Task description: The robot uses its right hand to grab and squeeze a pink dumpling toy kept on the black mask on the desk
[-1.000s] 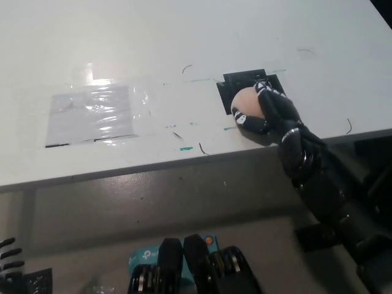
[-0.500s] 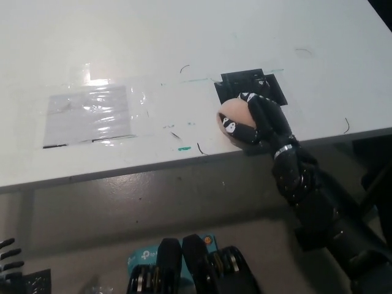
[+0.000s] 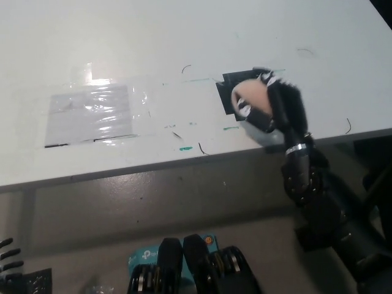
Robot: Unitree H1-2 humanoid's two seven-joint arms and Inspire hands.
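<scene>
Head view, looking steeply down on a white desk (image 3: 184, 49). The robot's black right hand (image 3: 275, 113) is wrapped around a small, rounded, pale pink dumpling toy (image 3: 251, 96); its fingers (image 3: 264, 117) curl over the near and right sides of the toy, and only the toy's upper left face shows beyond them. The grip is closed on the toy. The frame is blurred here, but the toy is held clear above the surface.

Directly behind and to the left of the fingers lies the flat black square mask (image 3: 231, 86), partly covered by toy and hand. Farther left of the fingers, well apart, a clear glossy plastic sheet (image 3: 92, 113) is stuck flat to the desk; thin pen marks and small green marks lie between the two.

The left hand (image 3: 9, 257) rests at the lower left corner, below the desk edge; only dark fingertips show, and its state cannot be told.

Handling, as a judgement: the toy looks light and soft, likely to deform under pressure and spring back, with a smooth skin that could slip. An enclosing hold across its widest middle, fingers opposing the thumb, suits squeezing best.
</scene>
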